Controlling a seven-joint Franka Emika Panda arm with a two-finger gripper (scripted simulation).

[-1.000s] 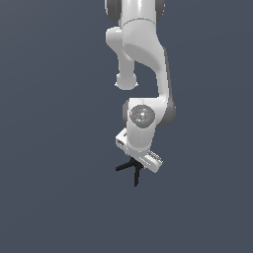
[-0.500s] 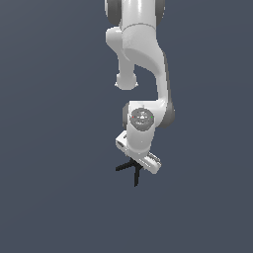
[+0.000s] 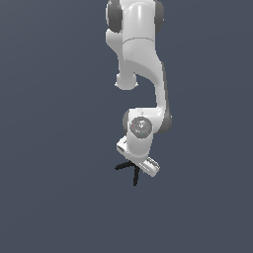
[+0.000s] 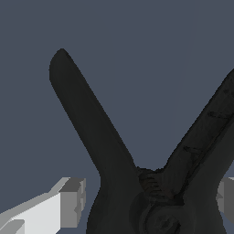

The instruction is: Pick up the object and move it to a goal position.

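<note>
The Panda arm is reaching straight down, its white gripper sitting right over the black spring clamp. In the exterior view, the clamp's two thin handles are poking out toward eight and six o'clock beneath the hand. Up close on the wrist camera, the clamp is filling the frame, its pivot lying between the grey fingertips, one on each side. The fingers are spread either side of the clamp body with gaps showing, so they look set to squeeze across the narrow hinge rather than the splayed handles. No goal marker is showing.
</note>
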